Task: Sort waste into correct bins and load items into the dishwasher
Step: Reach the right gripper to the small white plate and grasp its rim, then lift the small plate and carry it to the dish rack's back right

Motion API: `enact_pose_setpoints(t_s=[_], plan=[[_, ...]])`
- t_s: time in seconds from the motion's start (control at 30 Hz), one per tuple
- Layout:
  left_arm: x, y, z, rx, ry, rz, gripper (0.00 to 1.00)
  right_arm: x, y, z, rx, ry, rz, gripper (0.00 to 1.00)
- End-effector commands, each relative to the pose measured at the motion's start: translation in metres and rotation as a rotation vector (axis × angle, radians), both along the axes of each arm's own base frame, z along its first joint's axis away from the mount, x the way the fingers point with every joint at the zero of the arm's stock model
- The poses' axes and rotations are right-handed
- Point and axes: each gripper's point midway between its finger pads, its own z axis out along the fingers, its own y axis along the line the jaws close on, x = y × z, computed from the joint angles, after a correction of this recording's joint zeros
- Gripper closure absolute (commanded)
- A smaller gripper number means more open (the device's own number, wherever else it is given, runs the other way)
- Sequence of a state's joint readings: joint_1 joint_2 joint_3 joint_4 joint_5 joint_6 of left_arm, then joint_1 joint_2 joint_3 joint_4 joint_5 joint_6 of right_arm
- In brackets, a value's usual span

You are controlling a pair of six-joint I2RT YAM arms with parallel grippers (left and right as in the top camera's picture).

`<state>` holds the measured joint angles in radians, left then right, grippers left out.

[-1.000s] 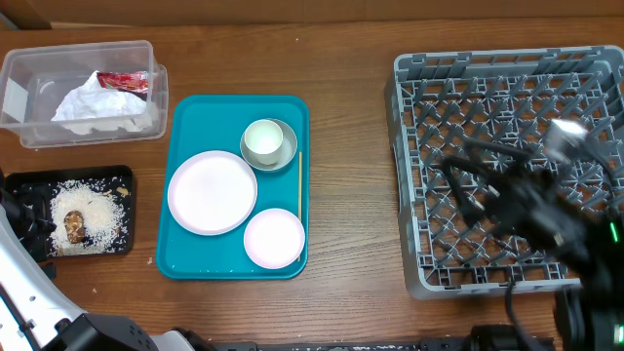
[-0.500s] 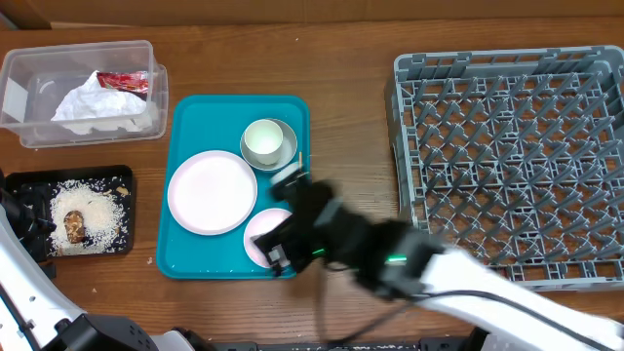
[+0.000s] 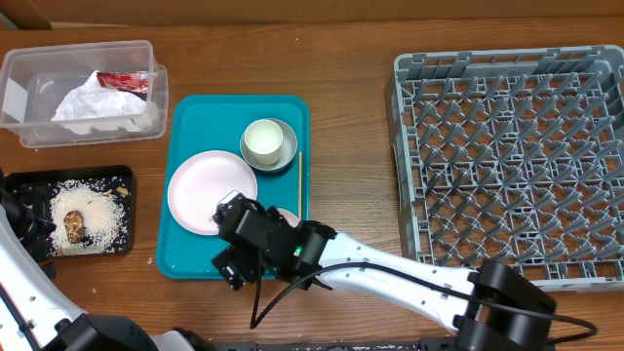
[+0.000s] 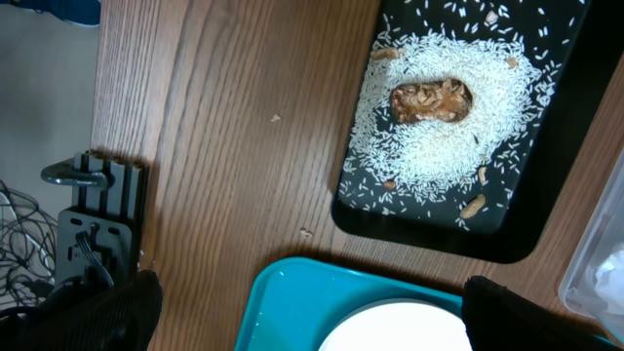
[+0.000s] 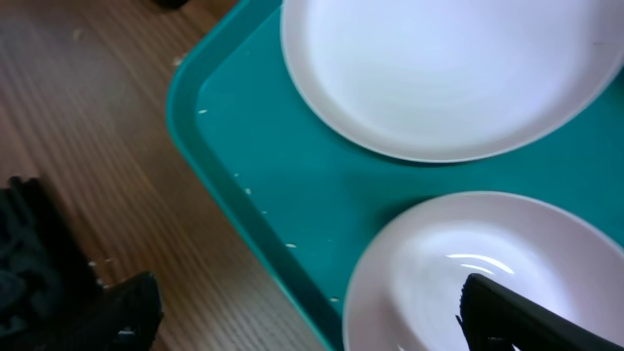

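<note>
On the teal tray (image 3: 185,255) lie a large pale plate (image 3: 200,190), a greyish bowl (image 3: 267,142) and a thin wooden stick (image 3: 299,175). My right gripper (image 3: 244,249) hovers open over the tray's near edge and hides most of the small plate (image 3: 290,216). In the right wrist view its fingers (image 5: 536,317) straddle the small plate's (image 5: 458,273) left rim and the tray edge (image 5: 283,166). My left gripper (image 4: 312,322) is open and empty, high above the tray corner beside the black tray (image 4: 546,127). The grey dishwasher rack (image 3: 507,166) stands at the right.
A clear tub (image 3: 29,107) at the back left holds a crumpled napkin (image 3: 93,105) and a red wrapper (image 3: 125,82). The black tray (image 3: 117,175) holds rice scraps (image 3: 93,210) and a brown lump (image 3: 74,226). Bare wood separates the teal tray from the rack.
My right arm has swung left from above the rack to the teal tray's near edge, now over the small plate. The left arm has stayed put.
</note>
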<state>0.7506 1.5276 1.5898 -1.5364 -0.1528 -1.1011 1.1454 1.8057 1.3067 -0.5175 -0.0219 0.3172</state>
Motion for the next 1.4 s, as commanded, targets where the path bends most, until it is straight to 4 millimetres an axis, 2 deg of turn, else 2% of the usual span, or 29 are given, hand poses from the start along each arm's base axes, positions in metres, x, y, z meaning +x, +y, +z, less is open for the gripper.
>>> enact_pose_setpoints(t_s=[0.0,0.07,0.1,0.13,0.4,0.63,0.83,0.9,1.0,1.1,1.2,1.27,1.37], plan=[[-0.001,0.0,-0.002,-0.001,0.004,0.019,0.0,-0.013,0.021,0.018,0.099,0.063,0.071,0.0],[-0.001,0.001,-0.002,-0.001,0.003,0.019,0.0,-0.01,0.023,0.019,0.105,0.049,0.065,0.0],[-0.001,0.001,-0.002,-0.001,0.004,0.02,0.0,0.001,0.021,0.015,0.085,0.008,0.02,0.08],[-0.001,0.001,-0.002,0.0,0.004,0.02,0.0,0.008,0.017,0.011,0.066,-0.003,-0.03,0.09],[-0.001,0.001,-0.002,0.0,0.004,0.02,0.0,0.024,0.004,-0.029,-0.036,0.004,-0.196,0.1],[-0.001,0.001,-0.002,-0.001,0.003,0.019,0.0,0.026,-0.009,-0.062,-0.131,0.014,-0.238,0.27],[-0.001,0.001,-0.002,-0.001,0.004,0.02,0.0,0.018,-0.005,-0.063,-0.134,0.014,-0.224,0.43],[-0.001,0.0,-0.002,-0.001,0.004,0.019,0.0,0.018,-0.005,-0.063,-0.134,0.018,-0.229,0.56],[-0.001,0.001,-0.002,0.0,0.004,0.02,0.0,0.017,-0.006,-0.063,-0.131,0.028,-0.243,0.67],[-0.001,0.0,-0.002,-0.001,0.004,0.019,0.0,0.015,-0.006,-0.064,-0.136,0.029,-0.239,0.71],[-0.001,0.001,-0.002,-0.001,0.004,0.02,0.0,0.01,-0.003,-0.063,-0.128,0.048,-0.243,0.82],[-0.001,0.001,-0.002,-0.001,0.004,0.02,0.0,0.006,0.0,-0.06,-0.115,0.069,-0.231,0.89],[-0.001,0.001,-0.002,0.0,0.004,0.02,0.0,0.004,0.003,-0.043,-0.106,0.083,-0.222,0.96]])
